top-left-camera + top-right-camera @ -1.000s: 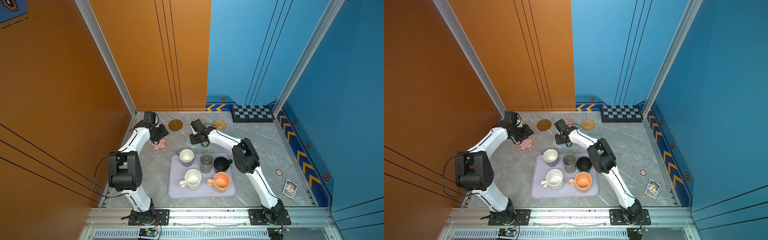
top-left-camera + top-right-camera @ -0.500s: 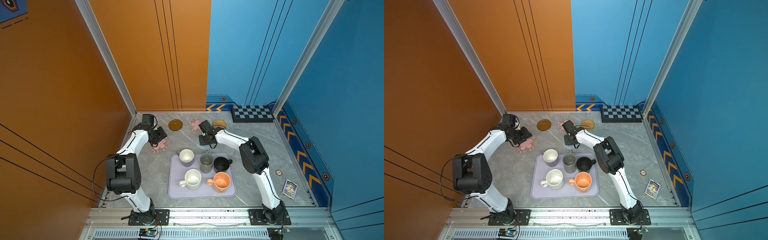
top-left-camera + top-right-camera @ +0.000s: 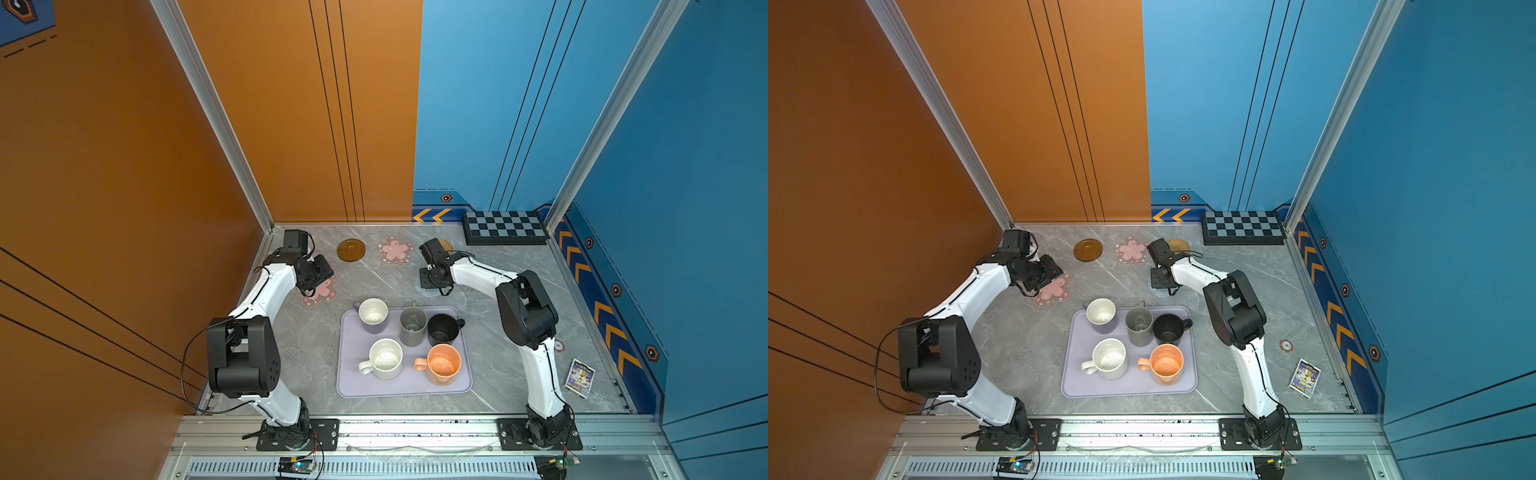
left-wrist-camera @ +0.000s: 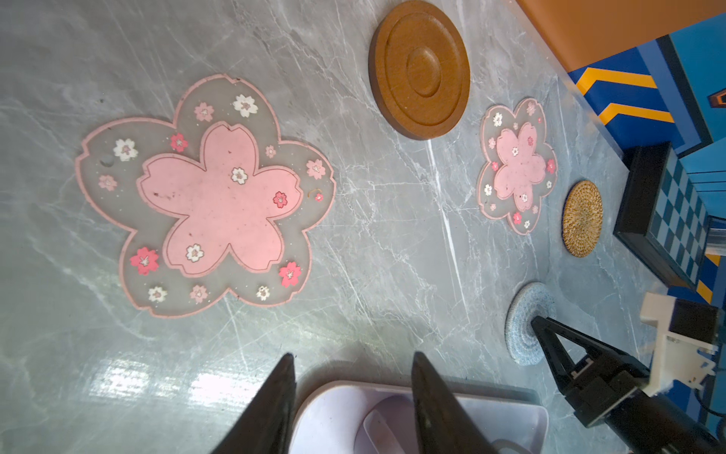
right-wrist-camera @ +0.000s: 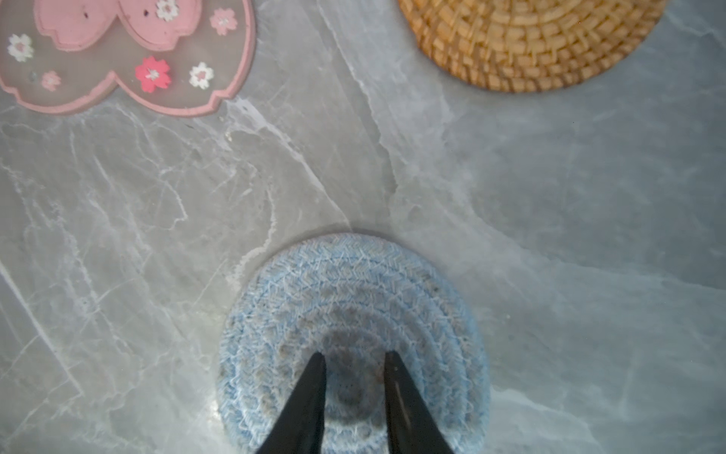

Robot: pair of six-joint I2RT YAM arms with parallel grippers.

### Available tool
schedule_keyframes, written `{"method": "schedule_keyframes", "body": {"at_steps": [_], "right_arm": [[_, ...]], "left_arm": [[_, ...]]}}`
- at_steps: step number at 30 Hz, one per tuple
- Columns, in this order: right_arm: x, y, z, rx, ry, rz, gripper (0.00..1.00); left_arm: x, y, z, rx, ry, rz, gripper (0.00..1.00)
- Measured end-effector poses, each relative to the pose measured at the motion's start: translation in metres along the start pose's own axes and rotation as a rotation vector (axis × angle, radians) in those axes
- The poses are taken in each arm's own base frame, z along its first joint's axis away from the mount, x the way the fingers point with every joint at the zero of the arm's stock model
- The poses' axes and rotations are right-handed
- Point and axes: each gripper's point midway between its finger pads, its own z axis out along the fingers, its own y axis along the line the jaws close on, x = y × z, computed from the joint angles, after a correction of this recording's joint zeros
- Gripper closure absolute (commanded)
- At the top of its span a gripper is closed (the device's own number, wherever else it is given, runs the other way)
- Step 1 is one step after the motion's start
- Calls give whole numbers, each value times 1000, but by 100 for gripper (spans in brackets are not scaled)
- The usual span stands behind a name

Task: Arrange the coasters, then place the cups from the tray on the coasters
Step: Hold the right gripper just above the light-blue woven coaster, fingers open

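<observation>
Lying beneath right end effector [image 5: 354, 355] — grey-blue coaster [image 5: 353, 291]

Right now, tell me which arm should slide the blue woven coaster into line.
Right. The right gripper has its tips right over the blue woven coaster, jaws slightly apart. The left gripper hovers farther off, beside a pink flower coaster, open and empty.

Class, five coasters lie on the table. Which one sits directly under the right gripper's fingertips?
The blue-grey woven round coaster. The right gripper has its tips over its middle; the rattan coaster and a pink flower coaster lie apart.
</observation>
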Motion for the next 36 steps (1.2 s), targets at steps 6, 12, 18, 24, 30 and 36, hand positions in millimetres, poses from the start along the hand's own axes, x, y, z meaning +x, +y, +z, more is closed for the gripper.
{"method": "schedule_keyframes", "body": {"at_steps": [6, 12, 18, 24, 30, 36], "right_arm": [[-2, -15, -1, 10, -10, 26, 71], [-5, -30, 0, 20, -20, 54, 71], [-7, -32, 1, 11, -31, 64, 70], [-6, -29, 0, -7, -30, 69, 68], [-3, -25, -3, -29, -21, 77, 67], [-1, -19, -3, -42, -17, 78, 67]], "left_arm": [[6, 6, 1, -33, 18, -1, 51], [7, 9, 1, -53, 17, -2, 51], [11, 6, 2, -53, 22, 7, 51], [12, 4, 2, -52, 24, 11, 51], [11, 5, 2, -58, 21, 11, 51], [11, 5, 2, -58, 20, 11, 51]]}}
